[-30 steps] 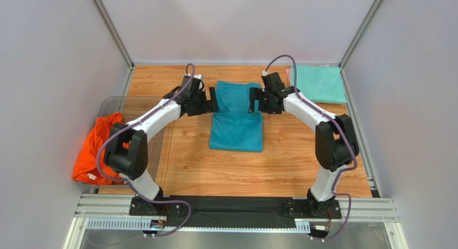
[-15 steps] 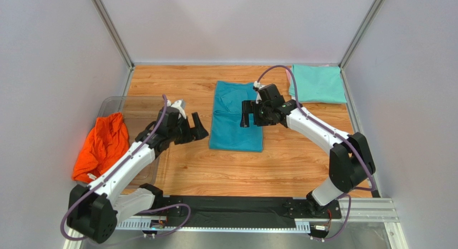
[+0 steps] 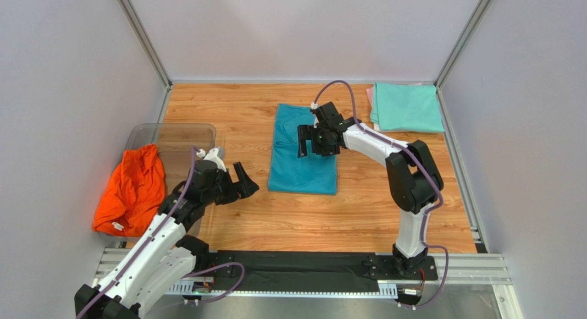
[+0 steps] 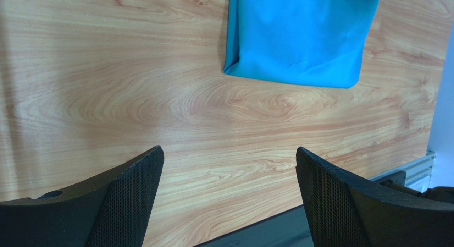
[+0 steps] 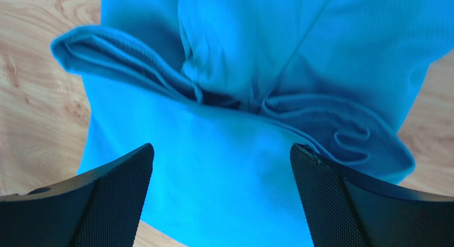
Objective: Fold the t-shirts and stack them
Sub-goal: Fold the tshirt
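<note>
Hovering spread wide and empty, the right hand (image 3: pixel 309 143) sits directly above the half-folded teal-blue cloth t-shirt (image 3: pixel 303 173), whose bunched fold edge lies just beneath it; pinching every layer there looks wise. The left hand (image 3: pixel 234 185), equally spread and empty, hangs well aside of the shirt over the wooden tabletop (image 3: pixel 289 216).

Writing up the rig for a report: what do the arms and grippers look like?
The left arm and right arm have white links, black joints and a purple cable each. The left gripper and right gripper are black, each with two tapered fingers textured like fine mesh.
</note>
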You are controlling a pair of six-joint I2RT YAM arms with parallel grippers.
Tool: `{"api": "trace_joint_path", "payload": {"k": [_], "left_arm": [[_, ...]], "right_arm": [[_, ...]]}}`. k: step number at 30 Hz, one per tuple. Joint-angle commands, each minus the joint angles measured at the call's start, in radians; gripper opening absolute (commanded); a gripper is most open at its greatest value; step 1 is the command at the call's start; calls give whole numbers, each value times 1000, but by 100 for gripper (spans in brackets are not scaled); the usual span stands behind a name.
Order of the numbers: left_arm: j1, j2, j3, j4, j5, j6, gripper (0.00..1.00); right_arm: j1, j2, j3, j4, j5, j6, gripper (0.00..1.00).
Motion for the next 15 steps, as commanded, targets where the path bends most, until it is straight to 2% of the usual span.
{"api": "trace_joint_path", "payload": {"k": [1, 9, 14, 15], "left_arm": [[5, -19, -1, -24, 8, -25, 100], [5, -68, -4, -50, 14, -42, 100], [5, -67, 83, -89, 15, 3, 100], [5, -67, 96, -92, 8, 6, 100]], "right_arm": [[-8, 59, 104, 29, 37, -41, 100], [-32, 146, 199, 9, 65, -64, 100], [-34, 61, 194, 15, 92, -75, 100], [-34, 2, 185, 21, 112, -73, 100]]}}
